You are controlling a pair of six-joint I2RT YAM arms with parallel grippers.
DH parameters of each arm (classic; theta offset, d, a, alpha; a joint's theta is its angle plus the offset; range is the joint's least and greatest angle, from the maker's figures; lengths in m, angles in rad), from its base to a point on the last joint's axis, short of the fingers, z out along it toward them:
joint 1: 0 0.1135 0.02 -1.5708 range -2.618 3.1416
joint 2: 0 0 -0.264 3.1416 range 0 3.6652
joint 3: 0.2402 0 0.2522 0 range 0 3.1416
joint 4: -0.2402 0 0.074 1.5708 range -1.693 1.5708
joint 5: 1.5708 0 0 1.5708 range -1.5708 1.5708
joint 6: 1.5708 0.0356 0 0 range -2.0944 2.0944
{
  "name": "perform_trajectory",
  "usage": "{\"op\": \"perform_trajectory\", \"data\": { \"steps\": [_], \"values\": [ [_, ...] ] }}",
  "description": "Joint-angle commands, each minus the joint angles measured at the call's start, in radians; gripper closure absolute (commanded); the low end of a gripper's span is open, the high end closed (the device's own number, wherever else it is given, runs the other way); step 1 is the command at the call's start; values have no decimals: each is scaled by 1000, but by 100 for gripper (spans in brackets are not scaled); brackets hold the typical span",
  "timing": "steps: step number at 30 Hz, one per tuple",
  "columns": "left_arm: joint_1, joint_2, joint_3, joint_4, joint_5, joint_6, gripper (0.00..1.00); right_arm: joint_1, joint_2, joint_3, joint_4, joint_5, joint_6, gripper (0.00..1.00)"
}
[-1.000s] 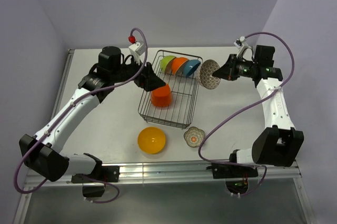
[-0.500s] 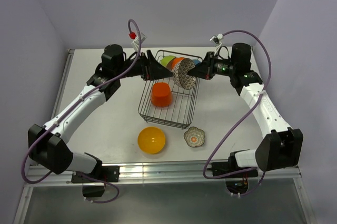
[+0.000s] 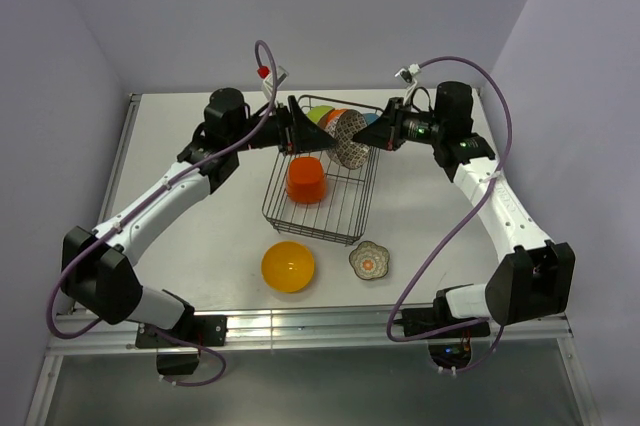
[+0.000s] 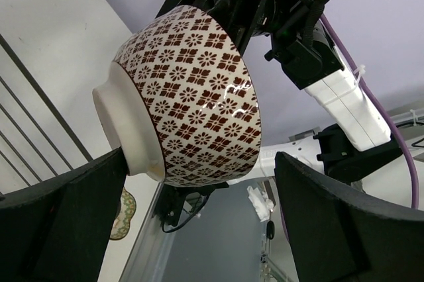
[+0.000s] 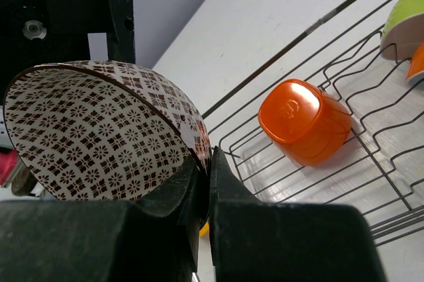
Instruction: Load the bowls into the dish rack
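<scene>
Top external view: the right tool pinches the rim of the brown-patterned ceramic bowl, held on edge over the far end of the dark wire dish rack, its foot toward the wide-spread left tool.

White-shelled arms, black joints, black wedge-fingered hands — looping purple cables

1. Reaches white-and-black left arm forward and inward; holds black two-finger left gripper level, jaws spread wide.
2. Bends white-and-black right arm inward; points black two-finger right gripper leftward, jaws pinched on brown-patterned bowl rim.
</scene>
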Motion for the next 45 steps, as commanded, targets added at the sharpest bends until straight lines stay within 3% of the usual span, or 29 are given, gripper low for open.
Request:
{"op": "perform_trajectory", "data": {
  "steps": [1,14,22,27,32,34,36,45],
  "values": [
    [-14,1,40,62,29,-12,4,10,-10,42,36,22,-14,100],
    [-42,20,87,30,1,18,18,46,6,78,-52,104,-91,100],
    [-53,28,106,9,-14,47,17,59,13,94,-83,139,-112,100],
    [-57,30,112,-24,-42,83,39,65,14,97,-95,147,-123,100],
    [-57,28,109,-45,-52,108,82,69,20,112,-121,151,-129,100],
    [-56,27,107,-57,-55,117,100,69,32,129,-135,139,-127,92],
    [-53,24,103,-70,-65,129,100,69,39,138,-150,130,-126,88],
    [32,20,40,-44,-45,65,100,69,54,172,-224,111,-146,49]
  ]
}}
